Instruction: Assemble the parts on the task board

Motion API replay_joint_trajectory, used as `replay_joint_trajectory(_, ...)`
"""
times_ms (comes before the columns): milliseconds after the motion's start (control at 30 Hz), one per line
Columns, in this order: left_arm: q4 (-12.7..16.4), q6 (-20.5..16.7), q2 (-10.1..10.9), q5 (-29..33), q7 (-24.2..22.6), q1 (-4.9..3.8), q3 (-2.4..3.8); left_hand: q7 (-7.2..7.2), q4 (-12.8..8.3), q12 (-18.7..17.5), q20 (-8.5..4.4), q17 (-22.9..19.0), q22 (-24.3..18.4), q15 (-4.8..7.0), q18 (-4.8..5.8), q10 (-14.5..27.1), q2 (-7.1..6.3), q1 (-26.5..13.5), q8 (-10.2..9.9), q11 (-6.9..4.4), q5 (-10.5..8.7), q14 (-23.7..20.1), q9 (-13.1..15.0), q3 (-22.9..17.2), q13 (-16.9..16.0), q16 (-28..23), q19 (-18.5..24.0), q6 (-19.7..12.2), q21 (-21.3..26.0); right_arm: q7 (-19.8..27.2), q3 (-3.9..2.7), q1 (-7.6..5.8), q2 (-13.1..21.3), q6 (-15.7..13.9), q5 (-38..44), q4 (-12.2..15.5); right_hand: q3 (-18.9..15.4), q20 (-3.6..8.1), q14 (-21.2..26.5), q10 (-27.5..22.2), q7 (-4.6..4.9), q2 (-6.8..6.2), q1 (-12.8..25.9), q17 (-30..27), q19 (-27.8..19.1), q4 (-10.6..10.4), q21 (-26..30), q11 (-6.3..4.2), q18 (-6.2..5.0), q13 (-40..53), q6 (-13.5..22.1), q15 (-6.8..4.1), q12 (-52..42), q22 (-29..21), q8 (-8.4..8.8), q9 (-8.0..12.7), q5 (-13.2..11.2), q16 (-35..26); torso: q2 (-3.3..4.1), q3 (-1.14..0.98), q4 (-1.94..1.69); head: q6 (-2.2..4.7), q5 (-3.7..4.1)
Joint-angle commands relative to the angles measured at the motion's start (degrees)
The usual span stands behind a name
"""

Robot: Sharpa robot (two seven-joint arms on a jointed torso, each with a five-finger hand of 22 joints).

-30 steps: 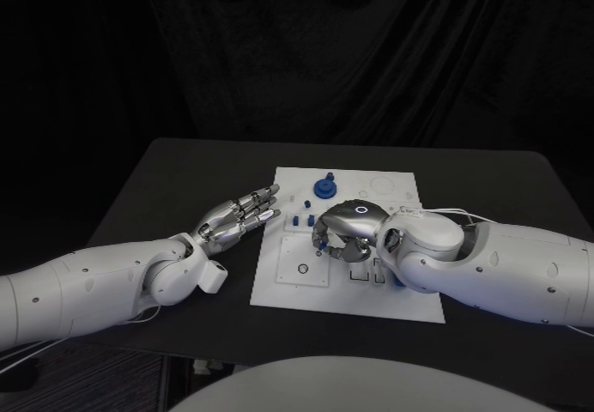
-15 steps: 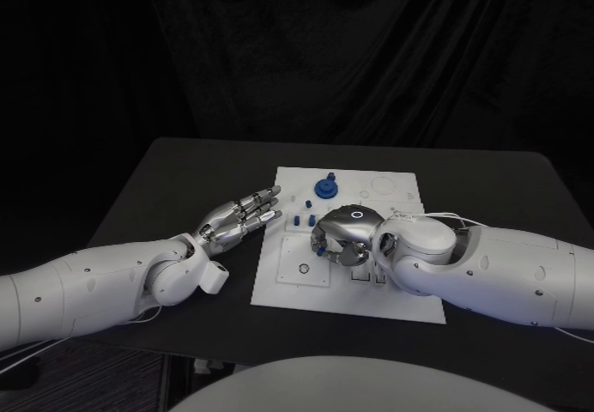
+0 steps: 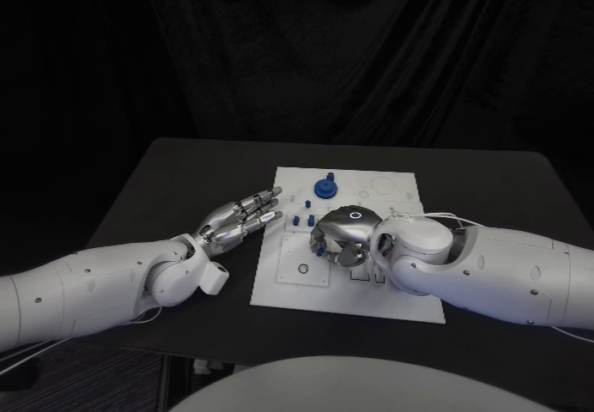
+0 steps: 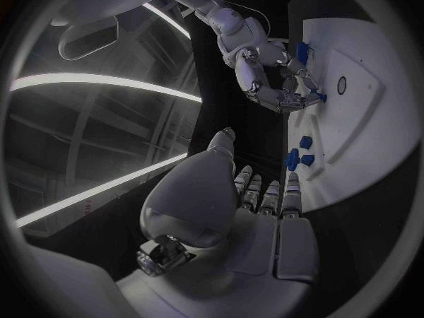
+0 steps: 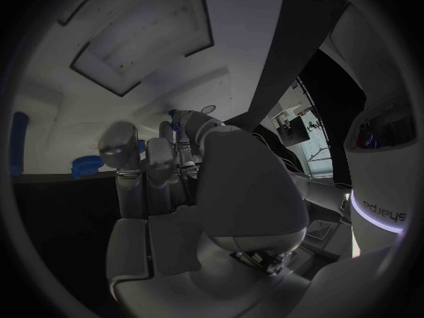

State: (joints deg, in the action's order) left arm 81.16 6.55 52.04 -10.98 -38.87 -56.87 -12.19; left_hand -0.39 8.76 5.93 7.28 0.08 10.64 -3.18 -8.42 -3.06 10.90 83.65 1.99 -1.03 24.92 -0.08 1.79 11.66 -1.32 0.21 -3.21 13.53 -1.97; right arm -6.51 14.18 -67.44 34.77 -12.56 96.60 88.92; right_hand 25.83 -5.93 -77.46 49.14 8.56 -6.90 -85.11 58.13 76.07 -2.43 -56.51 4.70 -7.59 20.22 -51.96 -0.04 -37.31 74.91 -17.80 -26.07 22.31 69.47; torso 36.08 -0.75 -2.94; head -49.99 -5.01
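Note:
The white task board (image 3: 397,296) lies in the middle of the table. My right hand (image 3: 343,232) is curled over its middle, fingertips down, and pinches a small blue part (image 3: 319,251) just above the raised plate with a hole (image 3: 301,271). The left wrist view shows that right hand (image 4: 269,74) with the blue part (image 4: 316,97) at its fingertips over the board (image 4: 371,141). My left hand (image 3: 239,218) is held open in the air beside the board's left edge, holding nothing. A round blue knob (image 3: 325,187) stands at the board's far side. Small blue pegs (image 3: 301,220) stand near the left hand's fingertips.
The black table (image 3: 173,172) has free room to the left and behind the board. Empty round and slotted recesses (image 3: 384,184) mark the board's far right part. My right forearm (image 3: 495,270) lies across the board's right edge.
My right hand has shifted a little left and down toward the board, with the blue part at its fingertips. The left hand has stayed in place.

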Motion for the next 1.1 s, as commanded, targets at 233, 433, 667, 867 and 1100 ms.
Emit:
replay_joint_trajectory(233,-0.16,1.04,-0.35,0.35,-4.04,0.23,0.05,0.53,-0.52,-0.26,0.5,-0.08,-0.05,-0.43,0.2,0.15,0.4,0.31,-0.06,-0.28,0.4,0.08,0.13,-0.34,0.08,-0.21,-0.23,0.52,0.03,-0.69,-0.03,0.59,-0.43,1.97,0.51,-0.12,0.18,-0.4,1.16,-1.78,0.29,-0.52,1.04,-1.43,-1.06,-0.52,2.19,0.45,0.52,-0.44,3.07,0.61,1.32,5.58,2.35,0.9,-2.58,-1.18,-0.01,-0.01,0.01,-0.01,0.12)
replay_joint_trajectory(433,-0.28,1.07,-0.43,0.35,-4.01,0.37,0.05,0.65,-0.58,-0.3,0.53,-0.08,-0.06,-0.46,0.2,0.19,0.43,0.35,-0.02,-0.28,0.4,0.08,0.16,-0.4,0.08,-0.21,-0.24,0.76,0.02,-0.29,-0.03,0.84,-0.24,1.6,0.51,-0.29,-1.12,-1.82,3.43,-9.52,-1.03,-1.97,3.36,-4.0,-3.26,-2.51,6.73,2.59,0.05,-0.99,8.98,2.47,3.4,4.34,6.44,3.49,-8.8,-2.66,-0.02,-0.01,0.01,-0.01,0.02)
replay_joint_trajectory(667,-0.31,0.96,-0.34,0.35,-4.15,0.54,0.05,0.75,-0.62,-0.32,0.55,-0.08,-0.11,-0.45,0.18,0.21,0.42,0.33,0.01,-0.27,0.27,0.08,0.18,-0.42,0.09,-0.21,-0.23,0.87,0.02,0.25,-0.05,0.87,0.62,-0.61,0.51,-0.27,-3.97,-3.08,7.44,-19.08,-1.59,-1.88,2.16,-7.7,-6.12,-3.14,12.36,3.65,-0.9,-0.07,11.22,3.31,1.73,3.13,7.84,5.66,-10.35,-4.1,-0.01,-0.01,0.01,-0.01,-0.05)
replay_joint_trajectory(867,-0.25,0.92,-0.12,0.35,-4.21,0.7,0.06,0.76,-0.62,-0.34,0.54,-0.08,-0.12,-0.43,0.17,0.23,0.42,0.31,0.01,-0.26,0.24,0.08,0.17,-0.42,0.09,-0.21,-0.23,0.85,0.02,1.03,-0.24,0.01,2.98,-4.94,0.52,1.15,-7.12,-3.35,9.66,-25.85,-1.98,-2.02,0.08,-9.7,-7.37,-4.81,14.68,4.31,-1.24,0.3,12.25,3.55,-0.74,3.05,7.98,6.94,-10.25,-3.92,-0.02,-0.02,0.02,-0.01,0.16)
replay_joint_trajectory(1100,-0.13,0.79,0.25,0.35,-4.29,0.78,0.06,0.76,-0.62,-0.34,0.54,-0.08,-0.12,-0.43,0.17,0.23,0.42,0.31,0.01,-0.26,0.24,0.08,0.17,-0.42,0.09,-0.21,-0.23,0.85,0.02,0.26,-0.45,-4.19,7.08,-6.57,-0.75,4.31,-9.92,-3.37,9.38,-29.41,-2.94,-3.06,-2.5,-10.12,-6.58,-9.29,13.96,4.7,-1.06,-1.2,12.4,3.55,-1.83,3.44,7.87,8.13,-10.29,-2.82,-0.02,-0.01,0.01,-0.01,0.11)
